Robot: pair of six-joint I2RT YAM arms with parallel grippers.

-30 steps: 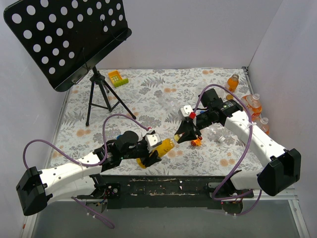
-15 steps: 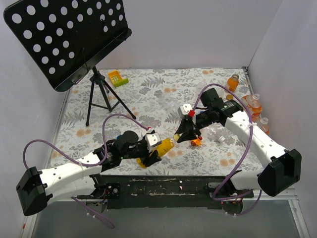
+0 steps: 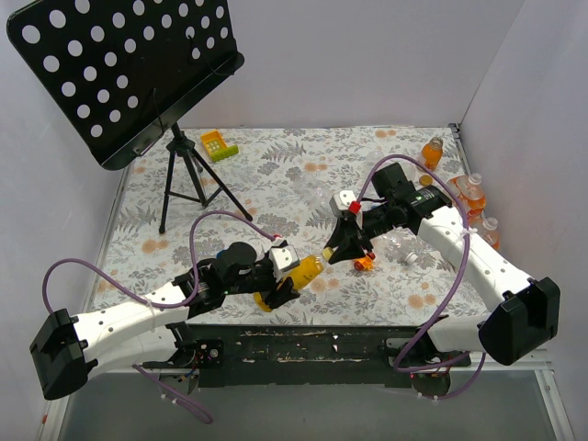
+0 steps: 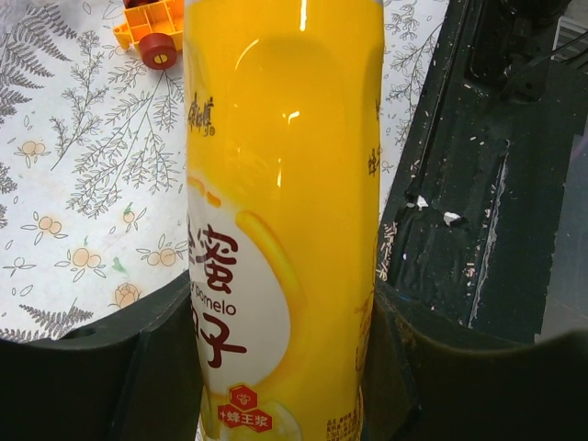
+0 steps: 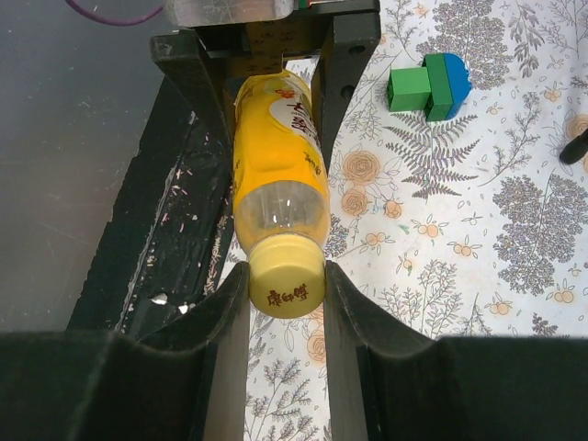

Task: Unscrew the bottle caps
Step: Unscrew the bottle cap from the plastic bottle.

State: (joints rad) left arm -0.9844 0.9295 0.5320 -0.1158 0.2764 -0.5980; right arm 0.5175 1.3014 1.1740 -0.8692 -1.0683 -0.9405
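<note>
a: largest lot first?
b: table (image 3: 276,175), flowered cloth. then a black perforated music stand (image 3: 129,73) on a tripod, far left corner.
a: grippers?
b: left gripper (image 4: 280,317), fingers clamped on the body of the yellow bottle (image 4: 280,165). right gripper (image 5: 286,299), fingers pressed against both sides of the yellow cap (image 5: 286,278).
a: the bottle's position?
b: held in the air between the two grippers, cap end higher, over the table's front half. the cap sits on the neck, facing the right arm.
a: smaller lots?
b: green-and-blue block (image 5: 427,87) on the cloth beside the bottle; orange toy car (image 4: 152,28) near the cap end.
</note>
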